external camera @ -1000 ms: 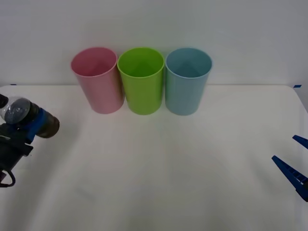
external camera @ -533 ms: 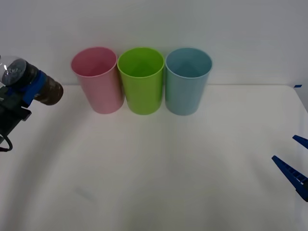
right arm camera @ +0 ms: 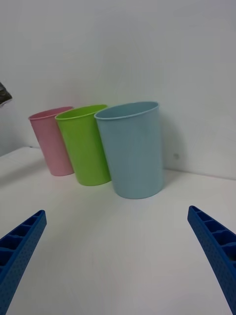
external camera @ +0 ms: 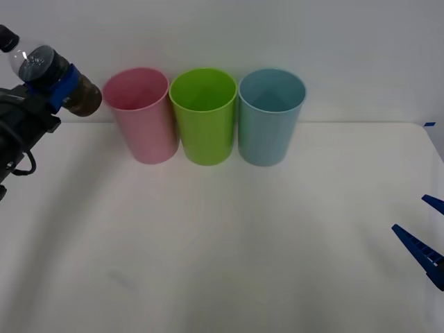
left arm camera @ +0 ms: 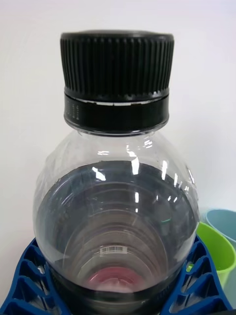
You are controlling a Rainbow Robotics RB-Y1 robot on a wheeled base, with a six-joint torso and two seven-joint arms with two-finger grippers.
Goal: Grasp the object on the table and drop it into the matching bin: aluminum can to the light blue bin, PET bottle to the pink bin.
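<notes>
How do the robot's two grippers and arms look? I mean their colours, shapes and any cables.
The left gripper has blue fingers with an open lattice of ribs, mounted on a black wrist body, from which a thin black cable loops down. The right gripper has two long blue fingers, tapering to points, with rows of small square pockets along their faces.

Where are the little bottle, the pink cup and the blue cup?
PET bottle [external camera: 48, 69]: front view, on its clear shoulder, held in the left gripper [external camera: 61, 87].
the pink bin [external camera: 146, 132]: front view, on its outer wall.
the light blue bin [external camera: 267, 135]: front view, on its outer wall.
</notes>
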